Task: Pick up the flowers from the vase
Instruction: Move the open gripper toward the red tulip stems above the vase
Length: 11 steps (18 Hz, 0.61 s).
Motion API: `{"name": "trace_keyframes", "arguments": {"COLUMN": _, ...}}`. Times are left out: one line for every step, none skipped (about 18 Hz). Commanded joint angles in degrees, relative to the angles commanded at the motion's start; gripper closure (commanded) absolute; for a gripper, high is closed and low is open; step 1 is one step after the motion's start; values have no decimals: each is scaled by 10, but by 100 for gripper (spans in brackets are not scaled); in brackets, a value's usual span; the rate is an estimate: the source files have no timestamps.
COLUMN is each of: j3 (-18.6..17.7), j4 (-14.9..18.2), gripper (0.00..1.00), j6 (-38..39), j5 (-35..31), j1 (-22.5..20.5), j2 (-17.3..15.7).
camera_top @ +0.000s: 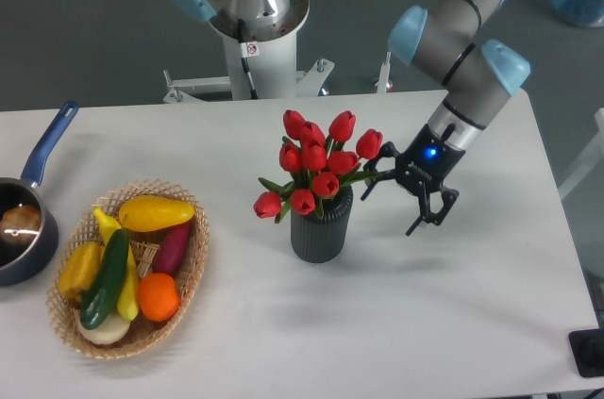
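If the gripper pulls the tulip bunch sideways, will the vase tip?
Possibly. The vase is narrow and upright, and the flowers spread wider than its mouth, so it looks top-heavy. The open gripper sits beside the blooms; a straight upward lift seems safer.
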<state>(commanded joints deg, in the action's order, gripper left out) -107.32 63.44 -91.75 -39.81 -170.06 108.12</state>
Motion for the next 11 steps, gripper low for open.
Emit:
{"name": "trace_keyframes", "arguments": {"j3": 4, "j4": 19, "gripper": 0, "j6": 3, "j5": 2, "j1": -7, "j2": -11}}
{"name": "trace_keyframes", "arguments": {"j3": 13, "j4": 49, "gripper": 0, "j6": 3, "j5": 3, "j1": -8, "j2": -16}}
{"name": "trace_keyframes", "arguments": {"j3": 20, "j4": 80, "gripper": 0, "j6": 0, "j5": 2, "j1": -8, "j2": -21}}
{"name": "trace_keyframes", "arguments": {"j3": 27, "j4": 105, "gripper": 0, "j6": -4, "j5": 2, "j1": -9, "j2": -27}}
{"name": "trace_keyframes", "arguments": {"j3": 28, "j4": 126, "gripper": 0, "j6": -4, "j5": 2, "j1": -9, "j2": -34}}
{"name": "trace_keyframes", "arguments": {"j3": 25, "j4": 139, "gripper": 0, "j6": -4, "j5": 3, "j1": -8, "j2": -47}}
{"name": "trace_keyframes", "arguments": {"j3": 22, "j4": 150, "gripper": 0, "j6": -5, "j5": 6, "j1": -5, "j2": -55}}
{"name": "trace_keyframes", "arguments": {"j3": 19, "j4": 165, "gripper": 0, "j6": -6, "j5": 8, "j1": -2, "j2": -62}}
{"name": "trace_keyframes", "arguments": {"j3": 19, "j4": 187, "gripper": 0, "j6": -14, "j5": 9, "j1": 4, "j2": -68}}
{"name": "trace_keyframes", "arguments": {"j3": 20, "j4": 212, "gripper": 0, "j6": -30, "j5": 14, "j1": 7, "j2": -69}}
{"name": "trace_keyframes", "arguments": {"j3": 22, "j4": 237, "gripper": 0, "j6": -49, "j5": 14, "j1": 8, "j2": -74}}
